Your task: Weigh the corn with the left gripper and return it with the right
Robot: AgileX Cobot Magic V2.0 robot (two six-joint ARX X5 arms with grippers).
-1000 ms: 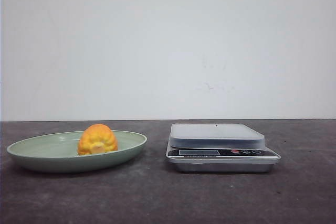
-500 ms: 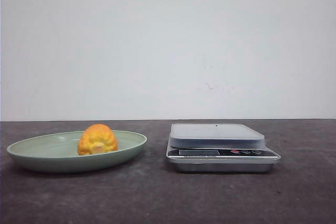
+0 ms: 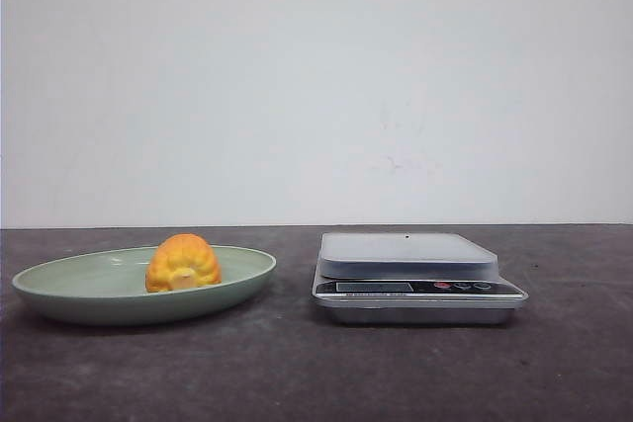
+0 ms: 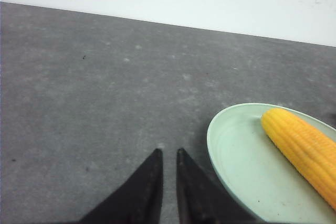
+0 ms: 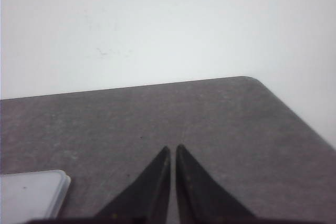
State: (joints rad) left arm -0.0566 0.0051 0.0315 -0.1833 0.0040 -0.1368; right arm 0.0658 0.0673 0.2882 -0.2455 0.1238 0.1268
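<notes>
Resting in the pale green plate (image 3: 59,289) on the left of the dark table (image 3: 297,373), the corn (image 3: 183,263) lies with its pale cut end toward the camera in the front view; the left wrist view shows it as a long yellow-orange cob (image 4: 304,150) lying along the plate's (image 4: 231,156) far side. Nothing grips or touches it.

A silver kitchen scale (image 3: 419,289) sits to the right of the plate, apart from it, its flat weighing platform bare. Its display and a row of small buttons (one red, the others dark) face the camera. A corner of the scale (image 5: 29,195) also appears in the right wrist view.

Left gripper (image 4: 169,153): tips nearly together with only a thin gap, holding nothing, above bare table just left of the plate's rim.

Right gripper (image 5: 173,149): tips likewise almost meeting, holding nothing, over bare table to the right of the scale, toward the table's far right corner.

Neither arm appears in the front view.
</notes>
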